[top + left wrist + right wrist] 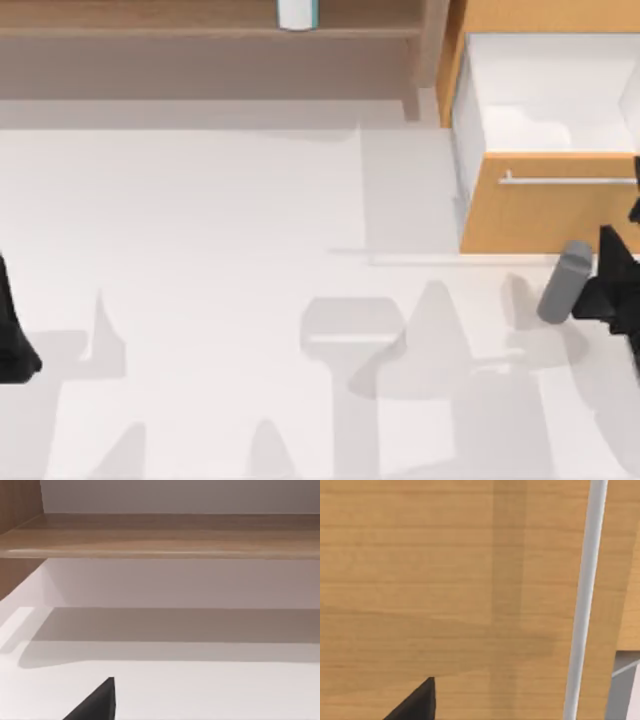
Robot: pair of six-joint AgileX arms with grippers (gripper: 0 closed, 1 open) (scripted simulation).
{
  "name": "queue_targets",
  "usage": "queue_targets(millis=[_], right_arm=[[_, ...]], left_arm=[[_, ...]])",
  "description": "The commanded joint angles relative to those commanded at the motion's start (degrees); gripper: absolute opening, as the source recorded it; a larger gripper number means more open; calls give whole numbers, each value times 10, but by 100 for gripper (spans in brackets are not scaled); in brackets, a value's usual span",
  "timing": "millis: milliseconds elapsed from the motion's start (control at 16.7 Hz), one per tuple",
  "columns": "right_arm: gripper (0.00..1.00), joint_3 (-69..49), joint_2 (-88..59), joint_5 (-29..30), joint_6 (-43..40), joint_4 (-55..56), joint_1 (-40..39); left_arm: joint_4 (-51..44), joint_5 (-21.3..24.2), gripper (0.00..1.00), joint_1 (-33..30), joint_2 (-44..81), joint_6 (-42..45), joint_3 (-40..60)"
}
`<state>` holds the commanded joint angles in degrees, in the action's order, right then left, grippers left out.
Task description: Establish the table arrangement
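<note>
The white table (220, 220) spreads across the top view, crossed by grey shadows. A grey cylinder (565, 283) is in the air above it near the right edge, just in front of the orange cabinet. My right gripper (606, 290) is close beside the cylinder on its right. The right wrist view faces the cabinet's wooden front (445, 580) and its white bar handle (585, 595) from close up. My left gripper (12, 345) is parked at the table's left edge, and its wrist view looks over the table (200, 690) toward the shelf (160, 535).
A brown wooden shelf (150, 30) runs along the back, with a white and teal container (298, 12) on it. The orange drawer cabinet (560, 215) stands at the back right, its top drawer (560, 95) pulled open above the handle (565, 180).
</note>
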<state>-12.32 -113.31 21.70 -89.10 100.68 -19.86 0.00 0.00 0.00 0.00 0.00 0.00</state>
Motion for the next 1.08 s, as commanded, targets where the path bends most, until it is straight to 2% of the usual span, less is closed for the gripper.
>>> queue_targets(millis=[900,1080], right_arm=[[100,-54,-9,-22,0,-44,22],[77,-54,-9,-22,0,-44,22]], left_arm=[[0,0,100,0,0,0,0],[0,0,100,0,0,0,0]])
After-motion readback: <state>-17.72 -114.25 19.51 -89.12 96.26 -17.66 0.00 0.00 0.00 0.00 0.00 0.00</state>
